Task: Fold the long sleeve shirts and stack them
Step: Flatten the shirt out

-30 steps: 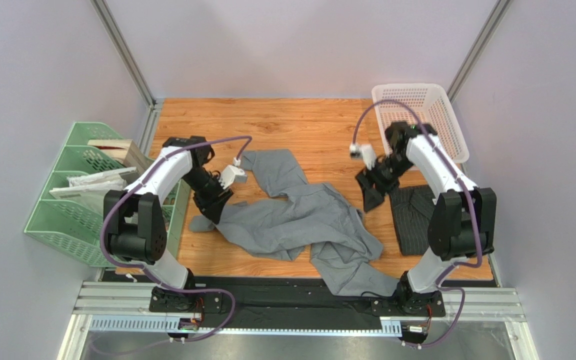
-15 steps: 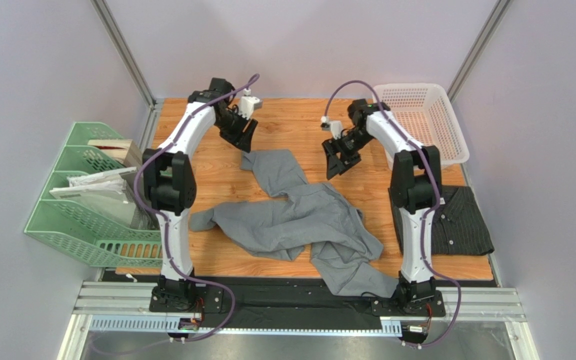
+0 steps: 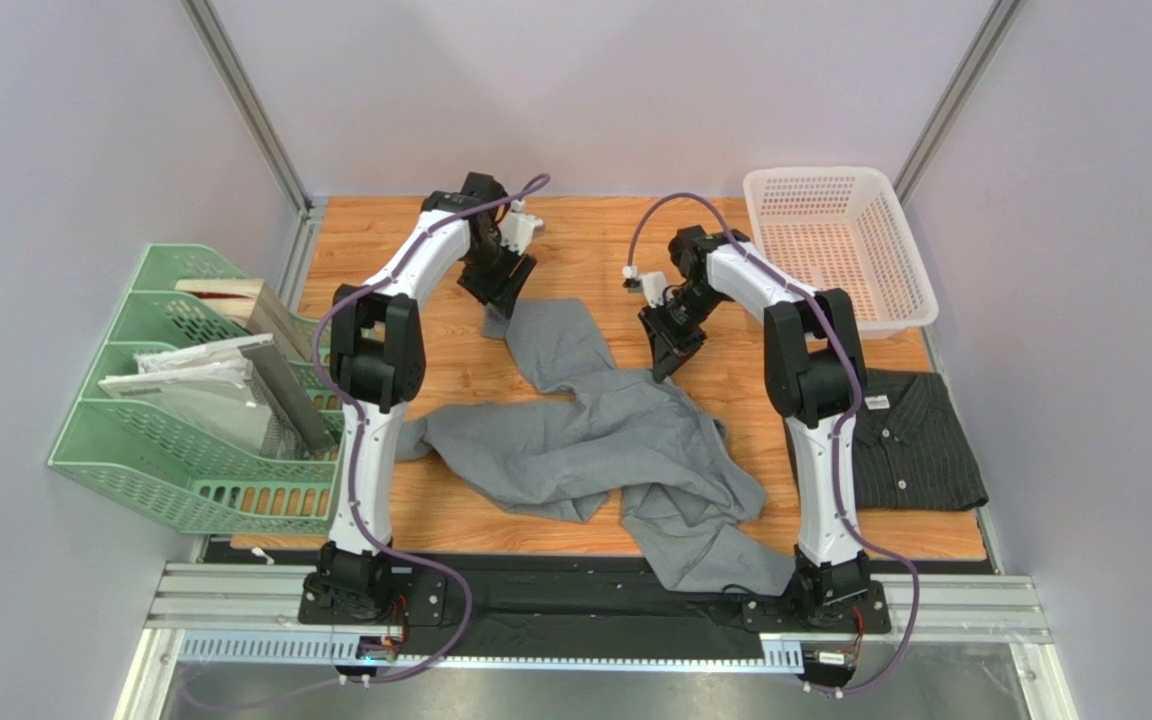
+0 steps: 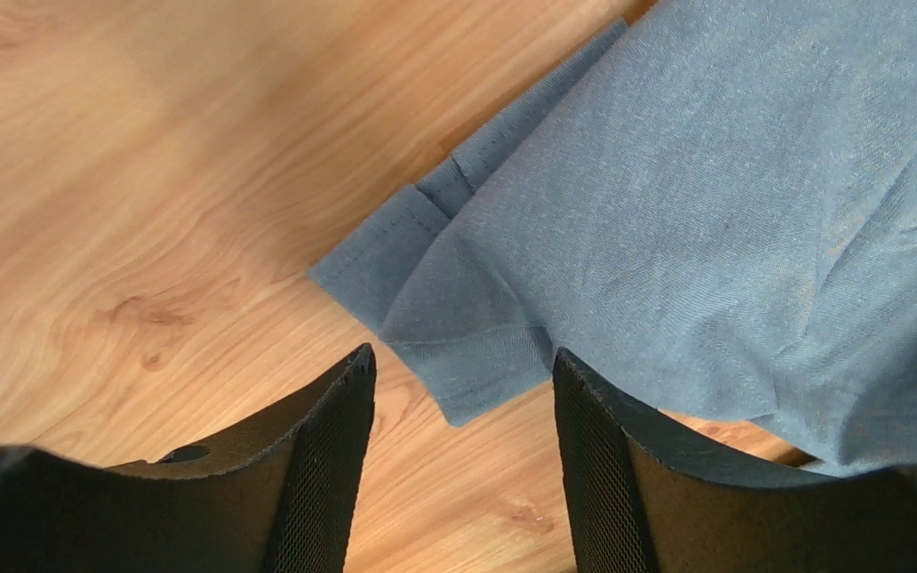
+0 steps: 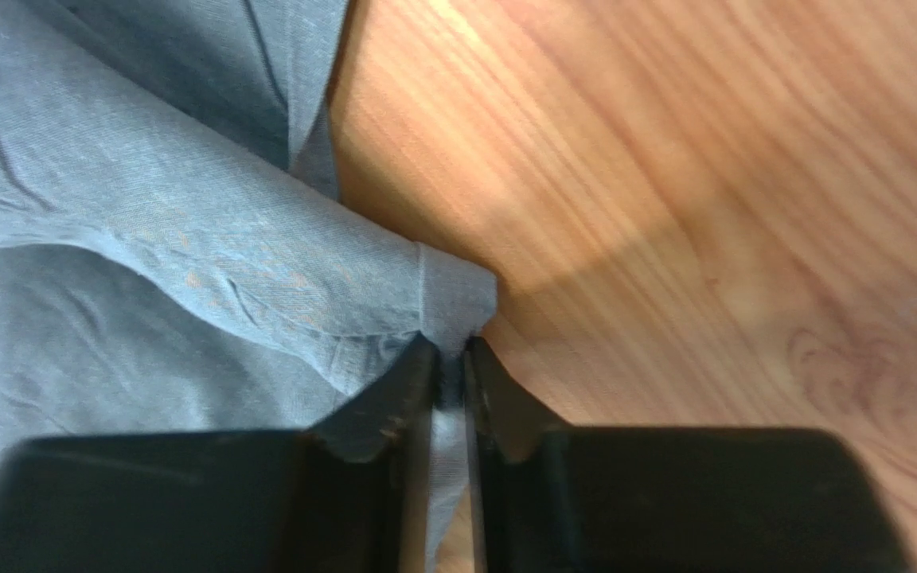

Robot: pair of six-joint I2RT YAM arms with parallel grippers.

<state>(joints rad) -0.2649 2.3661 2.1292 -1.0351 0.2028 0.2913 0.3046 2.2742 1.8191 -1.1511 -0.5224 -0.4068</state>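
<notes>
1. Top external view:
   - The grey shirt (image 3: 597,443) lies crumpled and unfolded across the middle of the wooden table (image 3: 387,240). One long part of it stretches toward the far side, and its near edge hangs over the table's front.
   - The pinstriped charcoal shirt (image 3: 920,443) lies folded flat at the right edge of the table, apart from the grey one.
   - Both arms are stretched out to the far half of the table.
   - The left gripper (image 3: 501,293) sits at the far tip of the grey shirt's long part.
   - The right gripper (image 3: 668,360) is down at the shirt's right-hand edge.
   - A white mesh basket (image 3: 835,240) stands in the far right corner.
   - A green file rack (image 3: 162,435) holding papers stands beyond the table's left edge.

2. Left wrist view:
   - The left gripper (image 4: 463,394) has its fingers (image 4: 320,466) spread apart.
   - A hemmed corner of the grey shirt (image 4: 715,215) lies flat on the table (image 4: 129,179), just ahead of the gap between the tips.
   - The fingers do not clamp the cloth.
   - Stitching and a small overlap show along the hem.

3. Right wrist view:
   - The right gripper (image 5: 451,370) has its fingers (image 5: 386,406) pressed together, pinching a bunched fold of the grey shirt (image 5: 188,275) at its edge.
   - A thin ridge of cloth stands out past the tips.
   - Bare wood of the table (image 5: 691,203) lies to the right of the pinch.
</notes>
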